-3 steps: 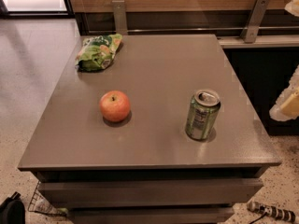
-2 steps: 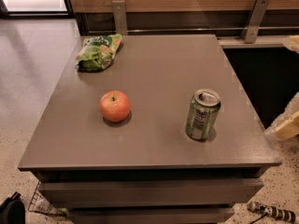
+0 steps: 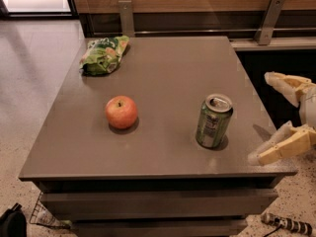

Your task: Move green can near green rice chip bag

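The green can (image 3: 213, 121) stands upright on the grey table (image 3: 168, 73), right of centre near the front. The green rice chip bag (image 3: 103, 55) lies at the table's far left corner. My gripper (image 3: 262, 116) comes in from the right edge of the view, just right of the can and apart from it. It is open, with one cream finger (image 3: 284, 81) behind and the other (image 3: 277, 149) over the table's front right corner. It holds nothing.
A red apple (image 3: 121, 112) sits left of the can, between it and the bag. A wooden wall with two metal brackets (image 3: 126, 16) runs behind the table. A dark object (image 3: 12, 223) and a wire rack lie on the floor at front left.
The gripper has moved in from the right edge towards the can, and both fingers now show spread apart. The can, apple and bag have not moved.
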Tool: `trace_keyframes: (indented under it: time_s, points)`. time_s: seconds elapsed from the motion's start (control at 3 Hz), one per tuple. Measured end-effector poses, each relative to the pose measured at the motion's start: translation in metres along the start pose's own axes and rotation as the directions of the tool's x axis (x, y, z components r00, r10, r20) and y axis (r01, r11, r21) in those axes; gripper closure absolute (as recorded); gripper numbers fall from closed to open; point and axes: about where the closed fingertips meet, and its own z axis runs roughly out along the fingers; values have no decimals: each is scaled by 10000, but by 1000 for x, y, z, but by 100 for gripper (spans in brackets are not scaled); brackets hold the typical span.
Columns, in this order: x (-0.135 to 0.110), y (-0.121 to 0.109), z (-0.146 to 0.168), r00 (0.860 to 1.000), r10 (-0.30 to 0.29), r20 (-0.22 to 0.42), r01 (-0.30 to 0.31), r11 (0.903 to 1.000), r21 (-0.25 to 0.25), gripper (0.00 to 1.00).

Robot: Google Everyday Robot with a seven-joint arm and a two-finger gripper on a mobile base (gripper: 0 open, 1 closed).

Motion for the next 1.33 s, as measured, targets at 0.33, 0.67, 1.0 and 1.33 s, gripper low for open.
trace_keyframes:
  time_s: [0.33, 0.67, 1.0, 1.33]
  points:
    - [-19, 7, 28, 9750, 751, 2092, -610, 9955, -729, 0]
    - [-31, 5, 50, 9220, 1318, 3640, -986, 9892, -1084, 0]
    - [-30, -4, 66, 8761, 1533, 4572, -1153, 9872, -1100, 0]
    - [-17, -10, 73, 8520, 1654, 4967, -1404, 9862, -874, 0]
